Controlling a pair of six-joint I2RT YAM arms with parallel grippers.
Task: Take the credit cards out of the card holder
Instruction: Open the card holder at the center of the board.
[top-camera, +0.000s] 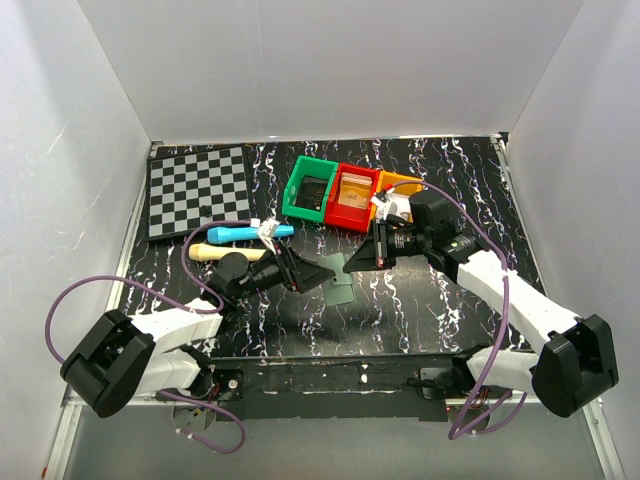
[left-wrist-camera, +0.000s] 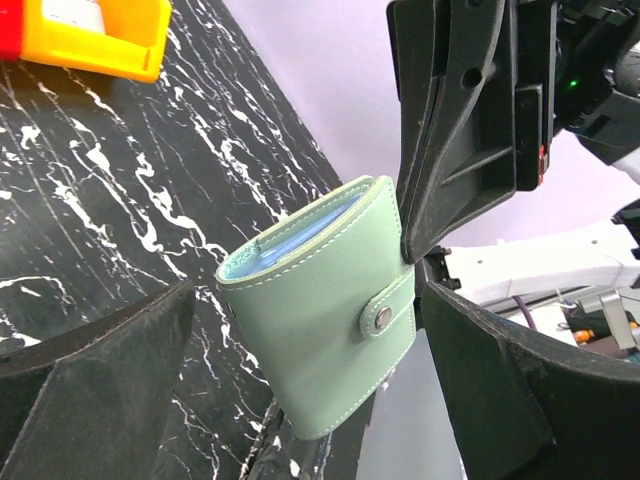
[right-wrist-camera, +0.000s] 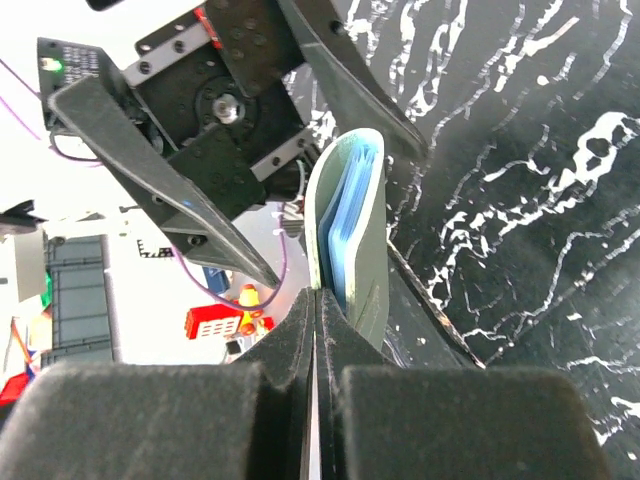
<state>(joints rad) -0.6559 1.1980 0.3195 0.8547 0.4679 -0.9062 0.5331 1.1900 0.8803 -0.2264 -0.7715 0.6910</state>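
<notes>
Over black marbled table (left-wrist-camera: 120, 200), logged card holder (left-wrist-camera: 320, 310) pinched by clamped right gripper (right-wrist-camera: 315, 300), left gripper (left-wrist-camera: 307, 300) spread wide either side.

A checkerboard (top-camera: 196, 192) lies at the far left of the black marbled table (top-camera: 450, 290). Green bin (top-camera: 297, 195), red bin (top-camera: 358, 170) and orange bin (top-camera: 398, 182) stand side by side. A blue-handled tool (top-camera: 240, 233) lies near the checkerboard.

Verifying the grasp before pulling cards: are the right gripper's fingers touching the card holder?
Touching. The right wrist view shows the right gripper's fingers pinched shut on the card holder's edge.
</notes>
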